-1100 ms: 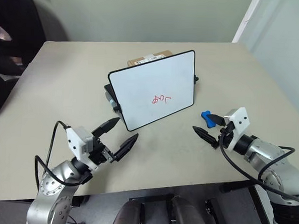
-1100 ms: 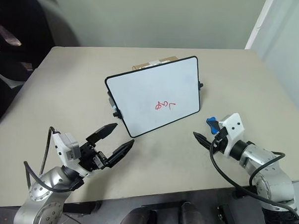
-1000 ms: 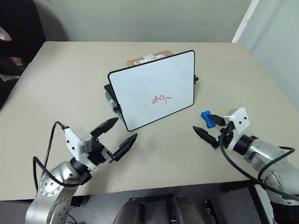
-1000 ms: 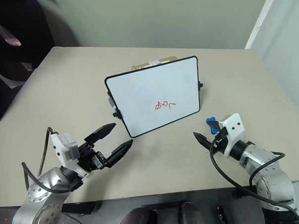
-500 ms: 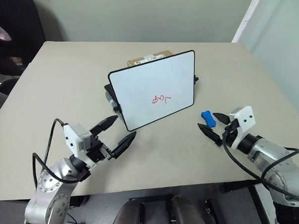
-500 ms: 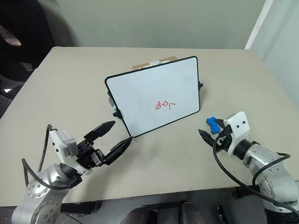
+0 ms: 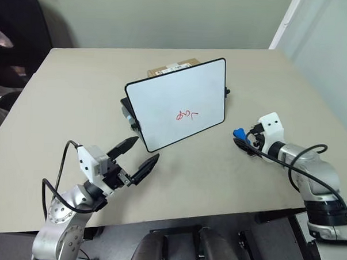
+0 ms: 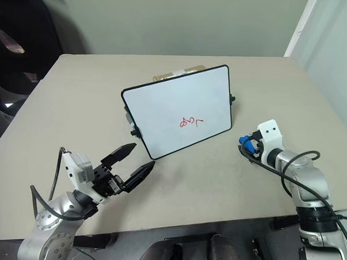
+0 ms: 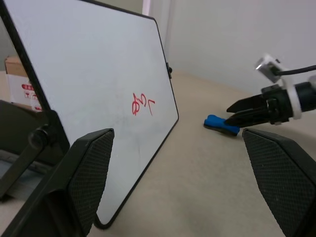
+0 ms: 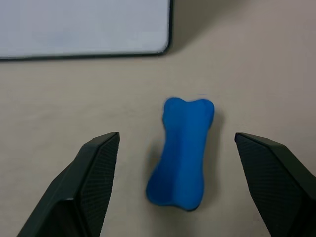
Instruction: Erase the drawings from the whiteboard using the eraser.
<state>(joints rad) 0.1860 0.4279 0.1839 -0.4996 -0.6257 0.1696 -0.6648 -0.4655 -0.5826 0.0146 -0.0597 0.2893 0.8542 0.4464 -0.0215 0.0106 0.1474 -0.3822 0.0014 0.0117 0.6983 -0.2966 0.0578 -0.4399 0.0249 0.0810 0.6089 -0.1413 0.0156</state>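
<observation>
The whiteboard (image 7: 177,104) stands tilted on a black stand in the middle of the table, with the small red drawings (image 7: 187,114) low on its right half. The blue, bone-shaped eraser (image 7: 239,133) lies flat on the table just right of the board's lower corner. My right gripper (image 7: 244,140) is open and angled down at it. In the right wrist view the eraser (image 10: 182,153) lies between the two spread fingers (image 10: 94,182) without touching them. My left gripper (image 7: 145,149) hovers open and empty near the board's lower left corner.
A brown cardboard box (image 7: 173,66) sits behind the board. The board's black stand (image 7: 127,111) sticks out at its left side. A dark chair (image 7: 16,37) stands beyond the table's far left corner. The near table edge (image 7: 175,213) runs just behind both arms.
My right gripper has moved forward and down to the eraser, which now lies between its open fingers. The left gripper has stayed in place.
</observation>
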